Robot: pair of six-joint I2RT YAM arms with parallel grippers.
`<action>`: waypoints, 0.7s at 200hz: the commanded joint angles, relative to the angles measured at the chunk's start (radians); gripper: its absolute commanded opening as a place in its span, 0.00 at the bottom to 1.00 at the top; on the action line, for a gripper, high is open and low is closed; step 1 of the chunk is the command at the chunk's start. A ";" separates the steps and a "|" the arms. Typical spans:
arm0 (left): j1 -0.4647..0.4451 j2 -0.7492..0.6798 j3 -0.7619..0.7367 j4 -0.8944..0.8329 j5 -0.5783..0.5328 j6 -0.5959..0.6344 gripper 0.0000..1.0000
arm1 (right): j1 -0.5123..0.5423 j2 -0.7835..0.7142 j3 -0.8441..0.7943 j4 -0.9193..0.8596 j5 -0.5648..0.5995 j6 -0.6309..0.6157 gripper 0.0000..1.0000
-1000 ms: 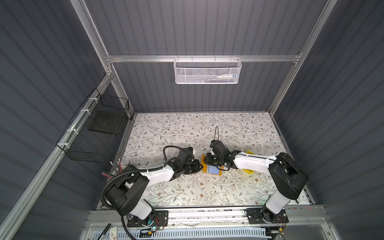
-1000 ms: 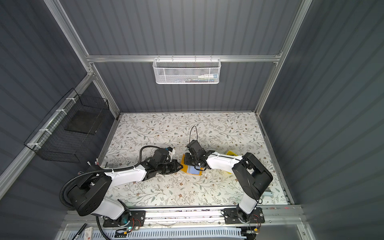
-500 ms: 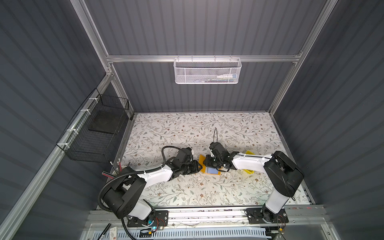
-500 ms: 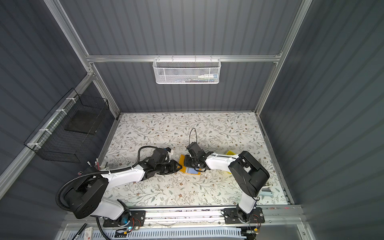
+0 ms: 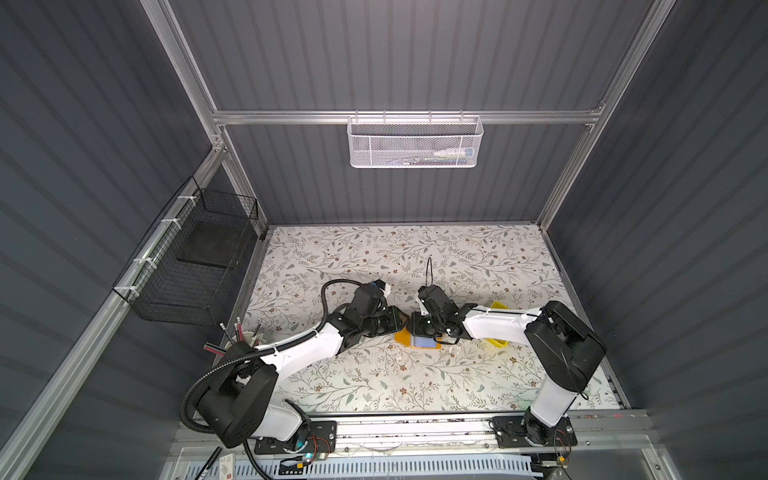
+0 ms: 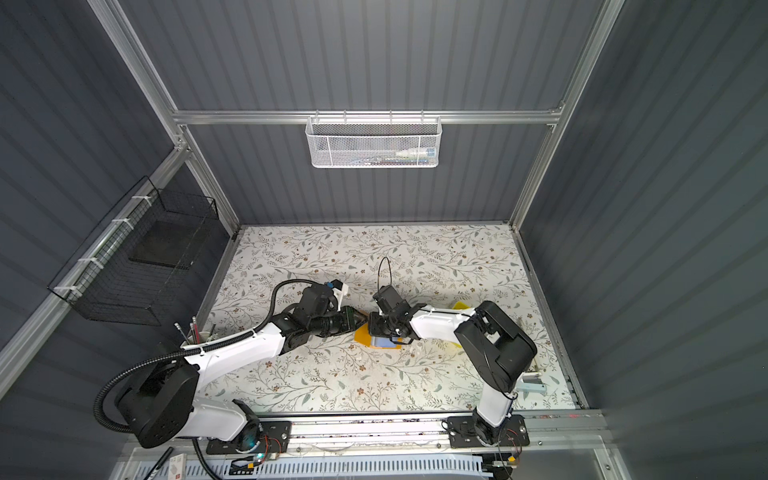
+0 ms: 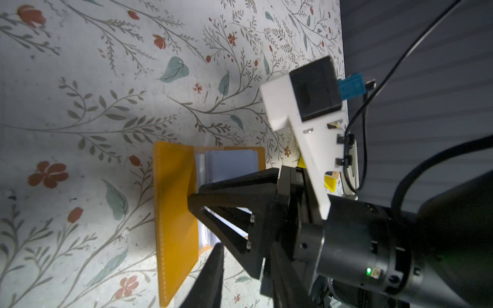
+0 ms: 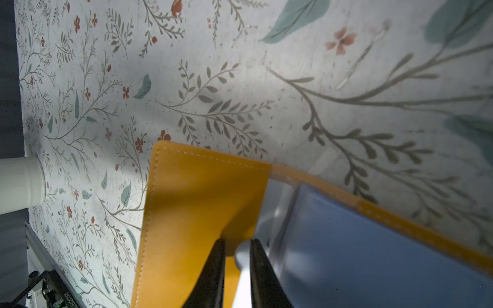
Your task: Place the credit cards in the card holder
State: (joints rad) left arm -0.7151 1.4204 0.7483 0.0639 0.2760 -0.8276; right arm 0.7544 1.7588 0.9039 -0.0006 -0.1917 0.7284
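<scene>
The card holder (image 5: pixel 404 337) (image 6: pixel 362 335) lies open at the middle of the table, a mustard booklet with one cover (image 7: pixel 173 213) (image 8: pixel 200 200) raised and bluish sleeve pages (image 8: pixel 360 253) (image 7: pixel 229 162) inside. My right gripper (image 5: pixel 419 328) (image 6: pixel 380 328) (image 8: pixel 236 244) (image 7: pixel 196 196) reaches over the pages. Its fingers straddle the edge of a sleeve page, close against the raised cover. My left gripper (image 5: pixel 401 322) (image 6: pixel 360 318) (image 7: pixel 245 280) is just left of the holder, open, with only table showing between its fingers.
A small bright-yellow tray (image 5: pixel 498 307) (image 6: pixel 461 306) sits partly hidden behind the right arm. A white cup of pencils (image 5: pixel 241 336) (image 8: pixel 18 184) stands at the front left. A black wire basket (image 5: pixel 195 266) hangs on the left wall and a white mesh basket (image 5: pixel 415 141) on the back wall.
Both grippers and the card holder have shifted slightly to the left. The two grippers stay close together over the holder.
</scene>
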 commanded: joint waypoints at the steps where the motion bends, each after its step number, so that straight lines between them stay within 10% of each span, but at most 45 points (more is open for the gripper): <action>1: 0.009 0.046 0.025 0.010 0.006 -0.002 0.32 | -0.011 0.026 0.014 -0.017 -0.043 -0.032 0.21; 140: 0.008 0.241 -0.047 0.228 -0.022 -0.060 0.22 | -0.130 -0.127 -0.034 -0.104 -0.126 -0.105 0.20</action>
State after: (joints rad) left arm -0.7116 1.6524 0.7189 0.2653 0.2470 -0.8886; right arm 0.6304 1.6836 0.8749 -0.0525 -0.3687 0.6495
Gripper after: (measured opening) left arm 0.221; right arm 0.201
